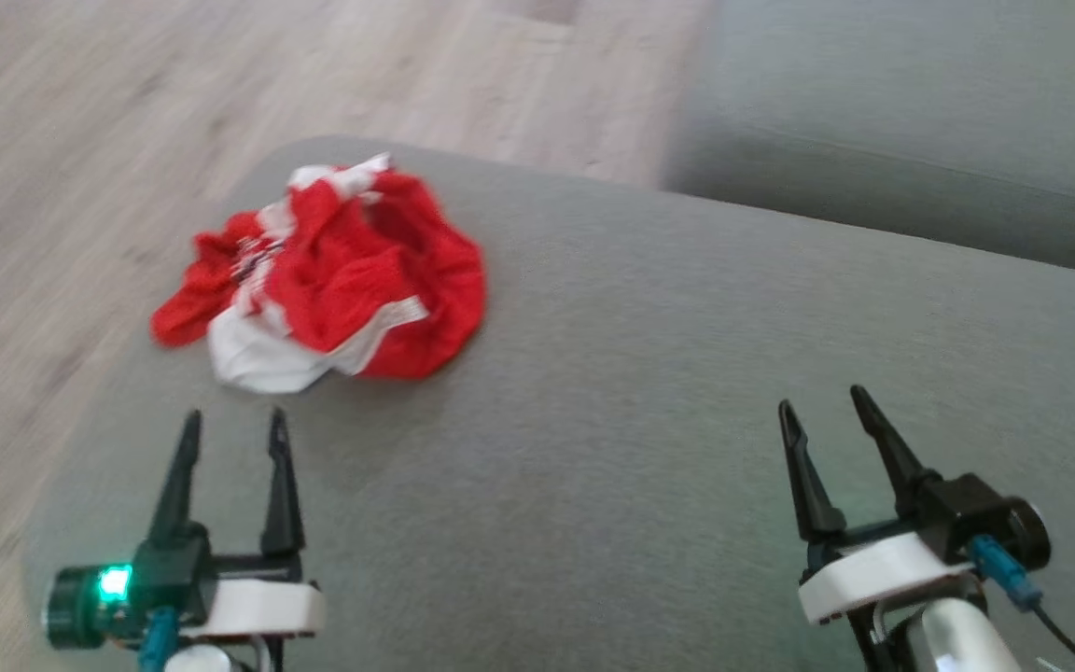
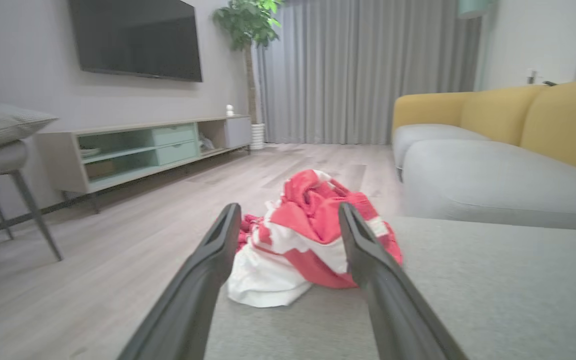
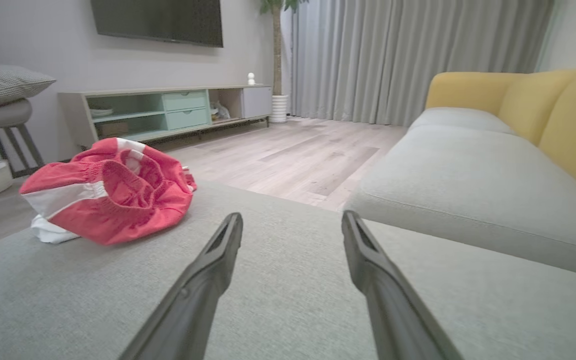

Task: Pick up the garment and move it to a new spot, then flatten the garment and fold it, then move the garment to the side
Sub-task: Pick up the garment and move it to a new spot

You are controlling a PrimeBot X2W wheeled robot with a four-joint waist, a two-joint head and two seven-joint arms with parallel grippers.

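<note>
Red-and-white garment (image 1: 328, 275) lies crumpled at 10 o'clock on the grey ottoman (image 1: 649, 392), near its corner. Left gripper (image 1: 231, 425) low at 7 o'clock, pointing at it, jaws parted, empty. Right gripper (image 1: 827, 401) at 4 o'clock, well apart, likewise spread, holding nothing.

Soft, even room light; head view blurred.
You see the floor (image 1: 80, 140) smeared in the head view, and only a faint shadow under the red garment (image 1: 332, 271). In both wrist views the near fingers (image 2: 195, 290) look soft, and edges bend slightly.
</note>
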